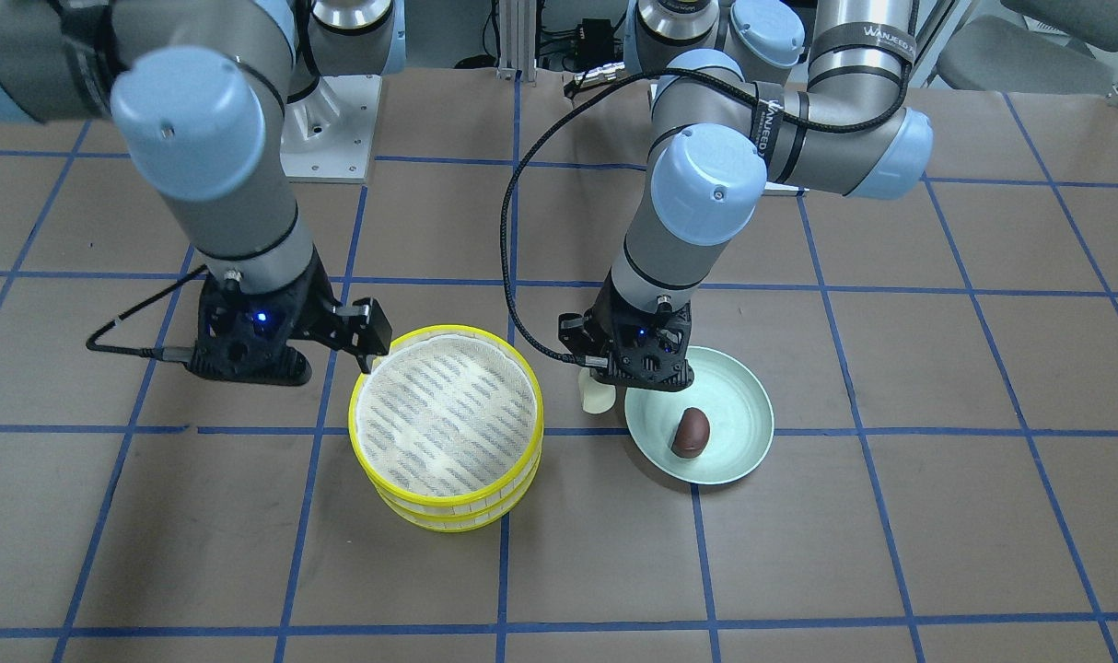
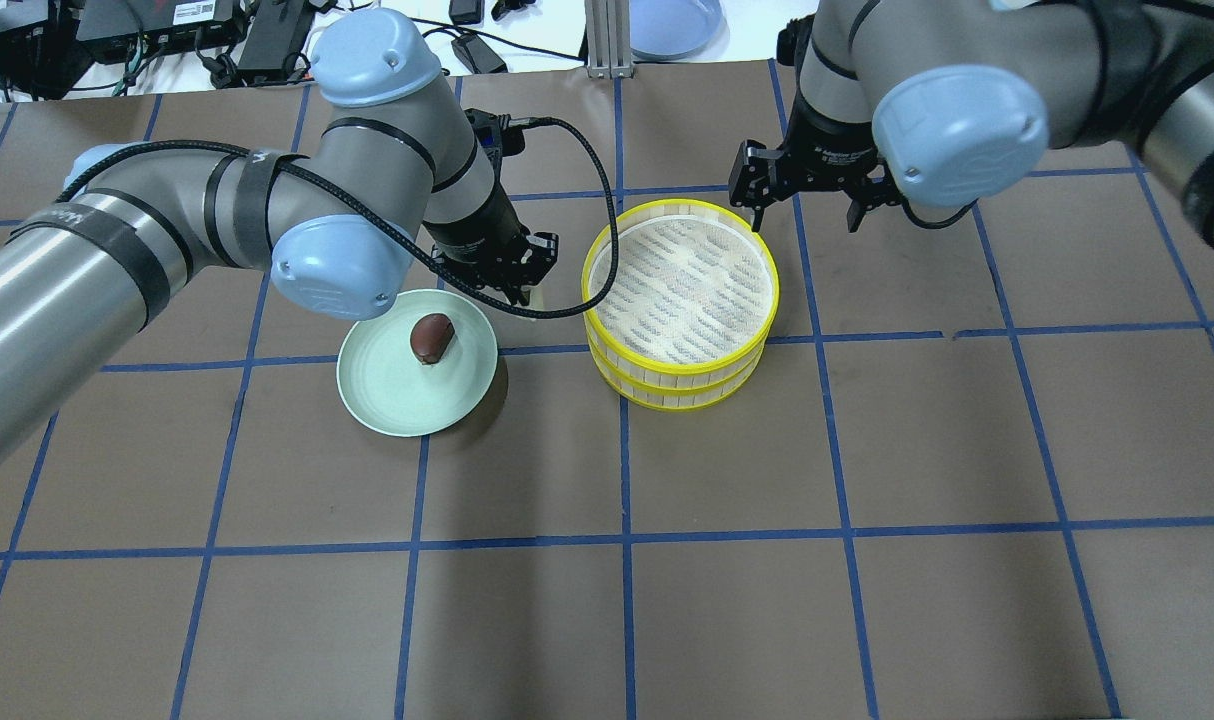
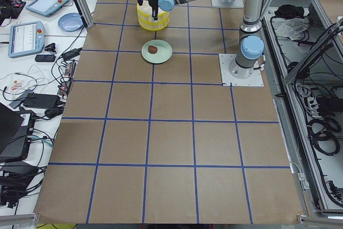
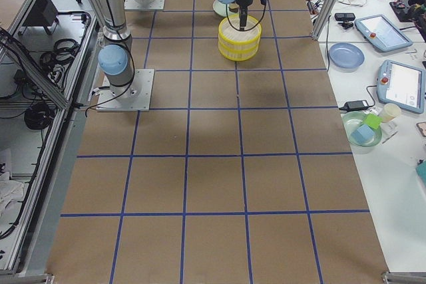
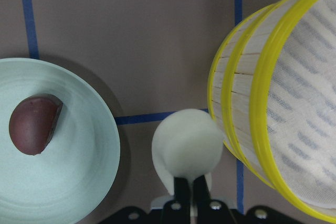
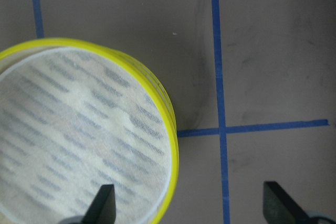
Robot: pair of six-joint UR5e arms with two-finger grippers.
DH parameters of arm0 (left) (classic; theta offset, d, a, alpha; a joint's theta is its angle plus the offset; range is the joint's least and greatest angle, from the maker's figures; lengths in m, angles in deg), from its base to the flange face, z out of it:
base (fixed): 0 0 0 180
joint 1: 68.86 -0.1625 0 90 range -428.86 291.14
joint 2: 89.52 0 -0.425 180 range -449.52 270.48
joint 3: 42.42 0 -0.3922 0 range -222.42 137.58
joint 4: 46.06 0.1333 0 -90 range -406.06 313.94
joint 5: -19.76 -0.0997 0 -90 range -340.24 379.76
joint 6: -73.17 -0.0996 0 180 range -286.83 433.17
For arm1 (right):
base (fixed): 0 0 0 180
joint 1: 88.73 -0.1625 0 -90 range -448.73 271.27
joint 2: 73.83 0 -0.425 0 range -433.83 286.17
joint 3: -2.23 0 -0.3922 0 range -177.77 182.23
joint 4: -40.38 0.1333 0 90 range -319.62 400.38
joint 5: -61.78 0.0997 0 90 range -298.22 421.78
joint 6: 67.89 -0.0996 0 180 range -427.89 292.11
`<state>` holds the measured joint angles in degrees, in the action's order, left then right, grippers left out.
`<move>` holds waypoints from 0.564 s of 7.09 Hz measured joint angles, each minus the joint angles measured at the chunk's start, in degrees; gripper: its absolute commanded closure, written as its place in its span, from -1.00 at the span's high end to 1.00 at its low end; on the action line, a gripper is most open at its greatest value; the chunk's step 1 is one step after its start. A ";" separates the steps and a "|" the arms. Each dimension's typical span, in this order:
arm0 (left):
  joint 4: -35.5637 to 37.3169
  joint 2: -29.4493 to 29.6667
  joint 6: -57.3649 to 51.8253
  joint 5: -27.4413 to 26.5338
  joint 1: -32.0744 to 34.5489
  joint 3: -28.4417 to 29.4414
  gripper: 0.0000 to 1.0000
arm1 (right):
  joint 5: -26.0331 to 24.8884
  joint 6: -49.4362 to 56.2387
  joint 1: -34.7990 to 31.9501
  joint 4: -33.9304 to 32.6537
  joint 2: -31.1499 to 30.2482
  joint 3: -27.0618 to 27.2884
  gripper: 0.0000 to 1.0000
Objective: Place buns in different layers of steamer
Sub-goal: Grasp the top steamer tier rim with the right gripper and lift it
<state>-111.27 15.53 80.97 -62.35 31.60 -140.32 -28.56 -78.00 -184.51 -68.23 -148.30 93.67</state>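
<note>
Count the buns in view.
2. The dark reddish-brown bun lies on the pale green plate; the cream-white bun is gripped in the left tool beside the yellow-rimmed steamer stack, whose lower tray's inside is hidden.

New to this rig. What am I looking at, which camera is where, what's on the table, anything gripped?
It is a robot with a left arm and a right arm at a table, each ending in a two-finger gripper. Four cameras are fixed: one facing the robot, one over its shoulders, one at each table end. Two more sit on the wrists, looking down past the fingers. On the table stand two stacked steamer trays, the top one empty, and a pale green plate with a dark brown bun on it. The left gripper is shut on a white bun between plate and steamer. The right gripper is open at the steamer's edge, holding nothing.
</note>
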 measured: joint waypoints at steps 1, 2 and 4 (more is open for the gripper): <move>-0.01 -0.06 -0.05 -0.04 -0.02 -0.14 -0.87 | 0.04 -0.91 -0.16 -4.08 3.83 0.80 0.07; -0.01 -0.09 -0.07 -0.06 -0.05 -0.21 -0.87 | 0.06 -1.48 -0.29 -6.43 6.30 1.28 -0.10; -0.01 -0.10 -0.13 -0.07 -0.07 -0.26 -0.87 | -0.03 -1.68 -0.32 -7.51 7.78 1.60 -0.94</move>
<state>-111.28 15.44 80.84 -62.42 31.53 -140.59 -28.59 -79.68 -184.82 -75.74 -140.52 95.27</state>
